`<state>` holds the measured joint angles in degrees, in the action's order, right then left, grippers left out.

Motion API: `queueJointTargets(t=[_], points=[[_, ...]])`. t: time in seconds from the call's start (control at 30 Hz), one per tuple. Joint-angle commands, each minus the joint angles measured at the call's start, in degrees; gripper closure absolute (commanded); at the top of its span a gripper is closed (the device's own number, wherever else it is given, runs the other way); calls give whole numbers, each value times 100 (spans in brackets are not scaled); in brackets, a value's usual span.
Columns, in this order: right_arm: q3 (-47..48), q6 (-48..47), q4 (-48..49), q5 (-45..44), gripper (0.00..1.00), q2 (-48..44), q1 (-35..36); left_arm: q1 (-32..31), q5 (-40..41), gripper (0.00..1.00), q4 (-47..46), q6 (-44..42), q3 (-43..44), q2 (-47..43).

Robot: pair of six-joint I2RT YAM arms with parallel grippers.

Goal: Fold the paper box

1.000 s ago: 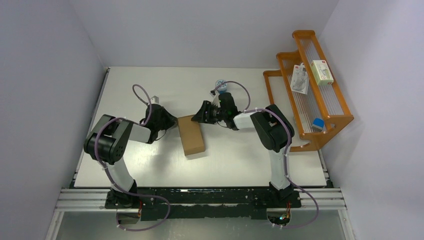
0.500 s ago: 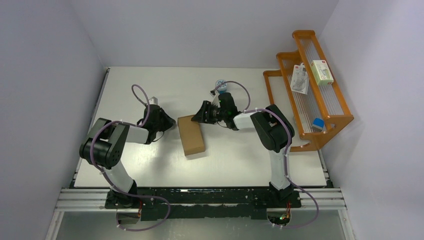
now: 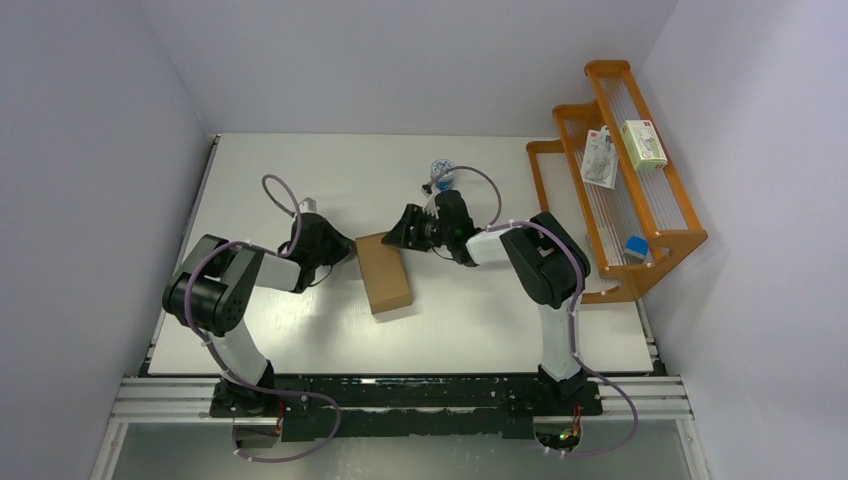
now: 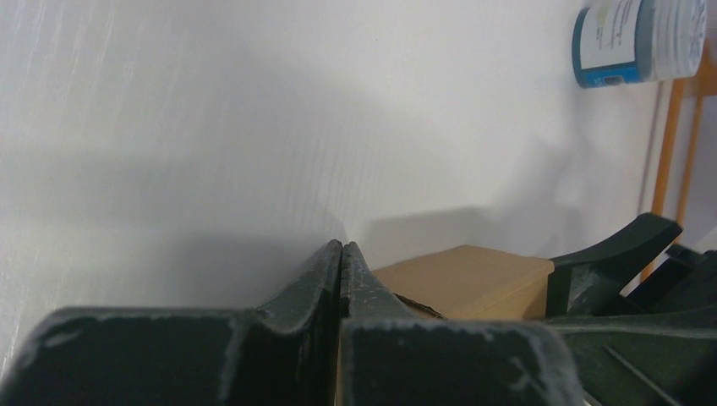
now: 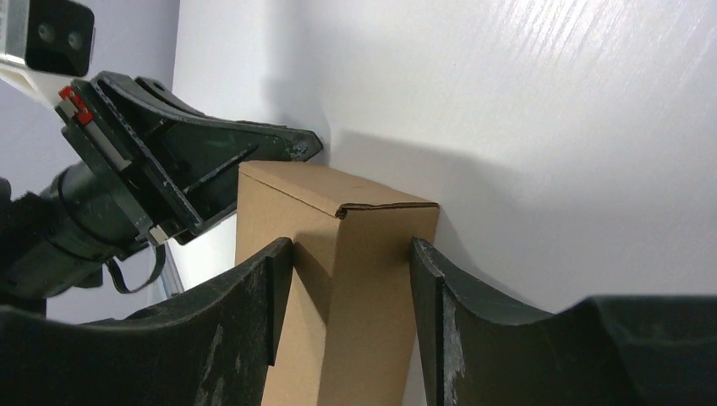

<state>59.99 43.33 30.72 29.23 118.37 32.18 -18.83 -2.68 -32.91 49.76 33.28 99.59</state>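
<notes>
The paper box is a shut oblong brown carton lying mid-table. My right gripper is at its far right corner. In the right wrist view its jaws sit one on each side of the box's end, close against the cardboard. My left gripper is shut and empty, its tip beside the box's far left corner. In the left wrist view its closed tips lie next to the box, with a right fingertip behind. The left gripper also shows in the right wrist view.
A blue-and-white round tin stands on the white table behind the right gripper; it also shows in the left wrist view. An orange stepped rack with small white packages stands at the right edge.
The right gripper has edged slightly left along the box's far end. The left arm's elbow has shifted a little. The box has barely moved.
</notes>
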Motion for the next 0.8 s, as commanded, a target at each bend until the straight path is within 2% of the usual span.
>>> queueJointTargets(t=[0.0,0.1,0.27,0.53,0.77], points=[[-313,472,293,-314,45,-145,441,-436,-204,95,-16,704,-348,211],[-442,632,422,-567,45,-202,692,-668,201,95,-118,870,-375,153],[-476,645,500,-588,45,-202,736,-832,252,95,-224,919,-361,119],[-367,-161,-184,-791,43,-687,249,-746,516,94,299,415,-339,-340],[-499,-712,-647,-1121,39,-1281,-156,-319,321,85,641,131,-328,-635]])
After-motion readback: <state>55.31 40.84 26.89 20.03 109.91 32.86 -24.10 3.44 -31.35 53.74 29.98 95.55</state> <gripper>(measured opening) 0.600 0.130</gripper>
